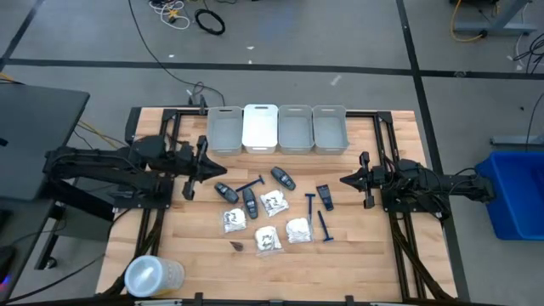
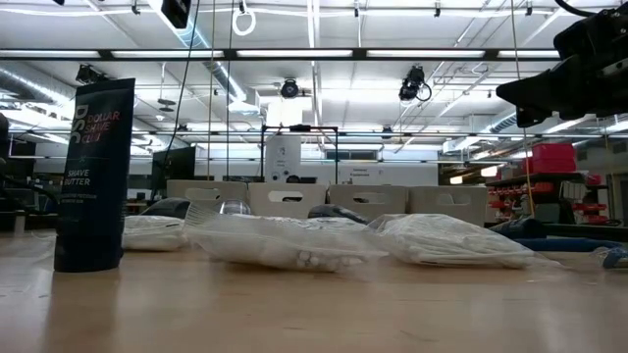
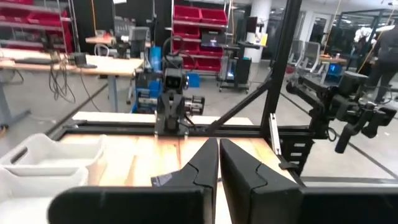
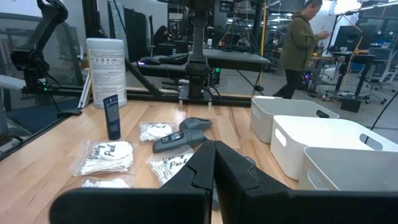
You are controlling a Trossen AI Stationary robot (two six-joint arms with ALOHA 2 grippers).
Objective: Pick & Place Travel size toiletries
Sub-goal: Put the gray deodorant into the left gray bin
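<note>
1. Both arms reach level in over the table's side edges, well above the goods, the left one moving and the right one waiting, which leaves the middle of the table in plain sight of the overhead camera. The left gripper (image 1: 204, 167) has its fingers pressed together and carries nothing; the right gripper (image 1: 344, 180) is likewise closed and empty.

2. The toiletries lie loosely clustered mid-table, between the two grippers and just short of the row of four bins (image 1: 277, 129) at the far edge, apparently laid out for sorting into them.

3. The dark cases (image 1: 284, 178) lie flat, their long axes pointing various ways: one runs diagonally toward the bins, another (image 1: 250, 202) nearly straight toward them.

4. The blue razors (image 1: 250, 185) lie flat too; one (image 1: 323, 226) stretches roughly front to back beside the packets.

5. The white packets (image 1: 273, 202) sit crumpled, with no clear long axis.

6. A white canister (image 1: 153, 275) stands at the near left corner.
</note>
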